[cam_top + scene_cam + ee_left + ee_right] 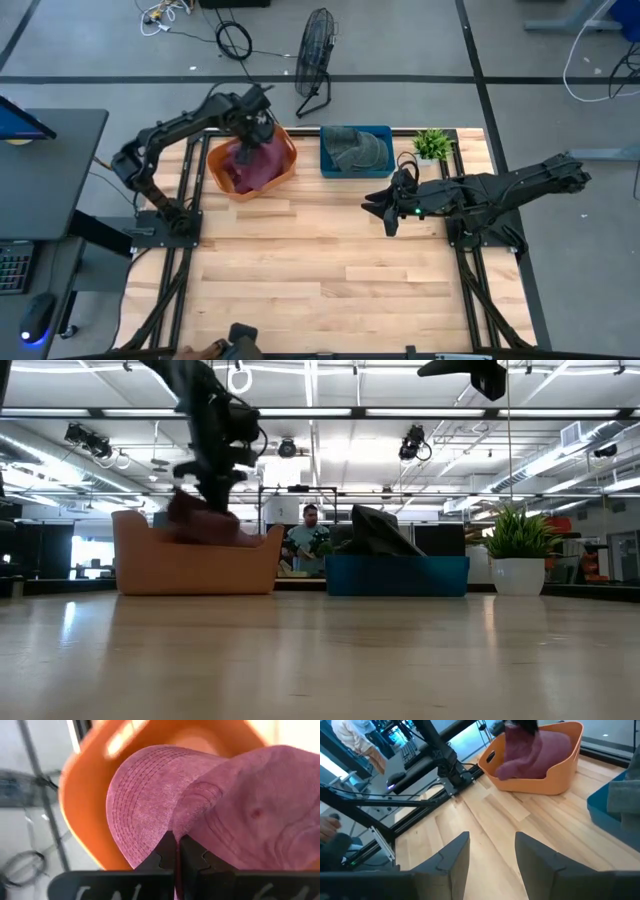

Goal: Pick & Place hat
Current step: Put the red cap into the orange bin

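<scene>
A maroon-pink cap lies in the orange basket at the table's far left; it also shows in the left wrist view and the low view. My left gripper stands over the basket, shut on the cap. A dark grey hat lies in the blue bin beside it. My right gripper hovers open and empty over the table's right middle. My left gripper pinches a fold of the cap between its two shut fingers, where the brim meets the crown. The fingers come from above, pointing down into the basket. The cap's lower part is still inside the basket.
A small potted plant stands at the far right beside the blue bin. A floor fan stands beyond the table's far edge. A person shows in the room behind. Bare wood lies across the table's near half.
</scene>
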You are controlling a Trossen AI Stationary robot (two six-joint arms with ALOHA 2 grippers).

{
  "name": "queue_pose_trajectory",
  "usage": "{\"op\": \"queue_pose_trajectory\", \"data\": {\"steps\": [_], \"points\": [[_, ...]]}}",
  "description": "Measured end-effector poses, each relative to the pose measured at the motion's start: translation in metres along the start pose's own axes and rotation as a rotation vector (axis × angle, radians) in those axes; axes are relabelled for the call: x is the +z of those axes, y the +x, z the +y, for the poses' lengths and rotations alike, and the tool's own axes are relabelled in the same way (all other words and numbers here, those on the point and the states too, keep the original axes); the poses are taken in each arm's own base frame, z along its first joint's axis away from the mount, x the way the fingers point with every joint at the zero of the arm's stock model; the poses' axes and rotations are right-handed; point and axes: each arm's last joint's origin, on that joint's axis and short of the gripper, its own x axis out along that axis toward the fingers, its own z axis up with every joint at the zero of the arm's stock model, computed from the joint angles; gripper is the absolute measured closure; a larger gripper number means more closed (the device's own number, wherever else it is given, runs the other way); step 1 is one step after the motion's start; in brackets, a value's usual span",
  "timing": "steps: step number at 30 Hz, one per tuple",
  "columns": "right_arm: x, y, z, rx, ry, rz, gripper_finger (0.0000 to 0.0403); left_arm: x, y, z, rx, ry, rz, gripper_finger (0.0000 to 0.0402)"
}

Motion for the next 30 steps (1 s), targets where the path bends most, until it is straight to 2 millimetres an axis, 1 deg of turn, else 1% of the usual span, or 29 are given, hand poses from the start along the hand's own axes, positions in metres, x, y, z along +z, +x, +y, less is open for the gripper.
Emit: {"op": "queue_pose_trajectory", "data": {"steps": [2, 5, 10, 16, 19, 22, 26, 28, 30], "points": [[0.000, 0.000, 0.000, 0.000, 0.015, 0.000, 0.0243, 0.000, 0.010, 0.002, 0.039, 0.010, -0.027, 0.0399], [0.000, 0.000, 0.000, 0.000, 0.027, 0.000, 0.0243, -0.006, 0.022, 0.003, 0.058, -0.006, -0.048, 0.0399], [0.000, 0.000, 0.000, 0.001, 0.036, 0.000, 0.0243, -0.019, 0.040, -0.005, 0.013, 0.050, -0.007, 0.0399], [0.000, 0.000, 0.000, 0.001, 0.045, 0.000, 0.0243, -0.023, 0.046, -0.008, 0.000, 0.042, -0.001, 0.0397], [0.000, 0.000, 0.000, 0.002, 0.045, 0.000, 0.0243, -0.022, 0.048, -0.008, 0.018, 0.033, -0.011, 0.0374], [0.000, 0.000, 0.000, 0.002, 0.052, 0.000, 0.0243, -0.022, 0.048, -0.006, 0.038, -0.018, -0.009, 0.0343], [0.000, 0.000, 0.000, 0.005, 0.054, -0.003, 0.0243, -0.020, 0.048, -0.007, 0.072, -0.111, 0.035, 0.0303], [0.001, 0.000, 0.001, 0.010, 0.058, -0.009, 0.0243, -0.017, 0.043, -0.007, 0.108, -0.171, 0.083, 0.0283], [0.003, -0.002, 0.001, 0.020, 0.063, -0.019, 0.0243, -0.012, 0.034, -0.004, 0.142, -0.197, 0.107, 0.0267]]}}
